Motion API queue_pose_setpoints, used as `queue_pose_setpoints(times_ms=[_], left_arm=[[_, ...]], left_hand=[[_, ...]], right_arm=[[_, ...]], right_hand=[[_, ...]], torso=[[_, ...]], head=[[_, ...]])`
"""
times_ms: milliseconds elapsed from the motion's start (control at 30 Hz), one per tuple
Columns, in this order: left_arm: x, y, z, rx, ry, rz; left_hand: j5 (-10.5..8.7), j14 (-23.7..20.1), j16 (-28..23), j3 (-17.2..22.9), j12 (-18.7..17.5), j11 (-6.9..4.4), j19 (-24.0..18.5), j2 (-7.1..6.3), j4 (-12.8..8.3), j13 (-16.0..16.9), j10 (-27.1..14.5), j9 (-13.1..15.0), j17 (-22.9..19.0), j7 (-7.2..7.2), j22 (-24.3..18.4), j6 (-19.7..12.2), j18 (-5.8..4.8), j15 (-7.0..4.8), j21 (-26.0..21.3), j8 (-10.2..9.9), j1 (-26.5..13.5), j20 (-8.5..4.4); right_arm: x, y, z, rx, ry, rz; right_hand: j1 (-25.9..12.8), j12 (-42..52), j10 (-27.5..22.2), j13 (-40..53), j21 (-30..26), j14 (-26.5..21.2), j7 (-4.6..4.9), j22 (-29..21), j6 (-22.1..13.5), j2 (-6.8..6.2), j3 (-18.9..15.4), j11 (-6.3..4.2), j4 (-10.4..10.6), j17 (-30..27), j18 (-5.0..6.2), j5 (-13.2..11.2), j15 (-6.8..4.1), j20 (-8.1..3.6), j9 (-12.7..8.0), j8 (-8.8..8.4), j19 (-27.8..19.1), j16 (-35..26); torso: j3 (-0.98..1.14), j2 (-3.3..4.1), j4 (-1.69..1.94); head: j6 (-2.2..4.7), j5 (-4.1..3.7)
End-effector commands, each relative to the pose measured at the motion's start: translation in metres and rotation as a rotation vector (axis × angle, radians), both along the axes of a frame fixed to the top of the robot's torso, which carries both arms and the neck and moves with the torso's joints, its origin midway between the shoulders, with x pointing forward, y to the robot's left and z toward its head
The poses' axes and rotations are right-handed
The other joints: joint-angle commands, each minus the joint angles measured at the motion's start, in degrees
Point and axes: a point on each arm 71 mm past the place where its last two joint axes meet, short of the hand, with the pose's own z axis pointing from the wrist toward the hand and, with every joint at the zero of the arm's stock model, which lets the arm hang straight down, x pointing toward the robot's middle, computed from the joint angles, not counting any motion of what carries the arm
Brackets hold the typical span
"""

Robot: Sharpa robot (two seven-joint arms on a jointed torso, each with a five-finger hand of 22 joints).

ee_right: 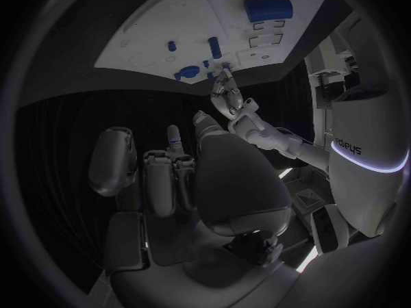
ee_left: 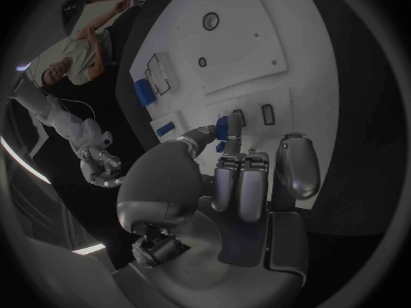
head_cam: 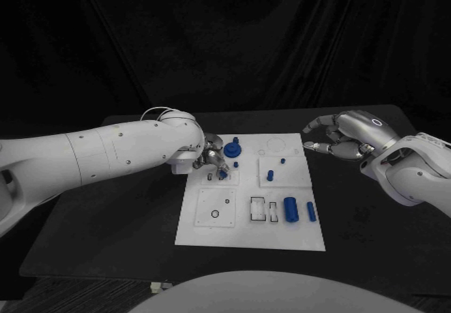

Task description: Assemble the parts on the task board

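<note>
The black surface (head_cam: 113, 241) carries the white task board (head_cam: 252, 236) in its middle, with dark drapes hanging behind it. The board has several outlined recesses, and blue parts are spread over it: a round knob-like part (head_cam: 233, 152) near its far left corner, a small upright peg (head_cam: 270, 175) further in, and a thick cylinder (head_cam: 291, 209) lying beside a thinner one (head_cam: 311, 210) toward the right edge.

The left arm reaches in over the board's far left area. Its left robot hand (head_cam: 212, 161) is bent down with its fingertips pinching a small blue part (ee_left: 222, 127) above the board, just beside two small rectangular slots; the other fingers (ee_left: 248, 185) are curled together.

The right robot hand (head_cam: 340, 137) hangs in the air off the board's far right corner, well apart from the parts, its fingers half curled with nothing in them.

In the right wrist view, the word "sharpa" (ee_right: 346, 143) can be read on the robot's lit-up body.
</note>
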Motion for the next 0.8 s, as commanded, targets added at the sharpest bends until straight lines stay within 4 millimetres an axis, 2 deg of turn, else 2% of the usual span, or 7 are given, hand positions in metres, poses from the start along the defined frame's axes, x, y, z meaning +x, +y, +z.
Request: queue_pose_setpoints(times_ms=[33,367,533,800], left_arm=[[0.000,0.003,0.001,-0.006,-0.022,0.030],[-0.002,0.012,0.000,0.017,-0.013,0.051],[-0.003,0.015,0.000,0.035,-0.013,0.070],[-0.006,0.021,-0.001,0.043,0.009,0.142]], left_hand=[[0.33,6.1,0.1,4.5,0.2,-0.51,0.4,-0.03,-4.1,15.1,6.0,0.1,15.1,-0.39,0.1,0.2,0.12,-0.38,0.4,0.3,-0.8,-0.04],[-0.05,6.1,0.1,5.2,0.2,-0.60,0.6,-0.06,-3.9,15.1,6.0,0.5,15.1,-0.49,0.3,0.4,0.10,-0.48,0.3,0.3,-2.0,-0.13],[-0.04,6.1,0.1,5.3,0.2,-0.60,0.6,-0.06,-3.9,15.1,6.0,0.5,15.1,-0.49,0.4,0.4,0.08,-0.48,0.4,0.3,-2.1,-0.13],[0.10,6.1,0.1,6.3,0.2,-1.02,2.0,-0.07,-3.4,15.1,6.0,0.9,15.1,-0.88,1.9,1.3,-0.29,-0.88,1.4,0.2,-4.3,-0.47]], right_arm=[[0.000,-0.002,-0.002,-0.007,0.010,-0.019],[0.000,-0.002,-0.004,-0.011,0.019,-0.023],[0.000,-0.001,-0.005,-0.013,0.025,-0.023],[0.000,-0.001,-0.007,-0.016,0.034,-0.025]], right_hand=[[0.1,0.1,5.9,15.1,-0.4,4.7,0.03,8.5,0.3,0.56,0.1,0.34,0.3,10.3,0.37,0.3,0.44,-0.07,-0.1,-0.38,-0.3,-0.3],[0.5,0.1,5.9,15.1,-0.9,4.7,0.06,8.4,0.3,0.61,0.2,0.37,0.0,10.1,0.45,0.9,0.46,-0.05,-0.2,-0.44,-0.5,-0.5],[0.9,0.1,5.9,15.1,-1.2,4.7,0.10,8.3,0.3,0.67,0.4,0.41,-0.2,10.0,0.50,1.8,0.49,-0.04,-0.4,-0.51,-0.6,-0.7],[1.5,0.1,5.9,15.1,-1.5,4.6,0.13,8.3,0.5,0.78,0.7,0.45,-0.4,9.7,0.54,3.6,0.51,-0.01,-0.7,-0.61,-0.6,-0.9]], torso=[[0.02,-0.01,0.03],[-0.01,0.08,-0.01],[0.02,0.08,-0.04],[0.01,0.07,0.04]], head=[[-0.01,0.03],[-0.01,0.33],[-0.01,0.38],[-0.01,0.48]])
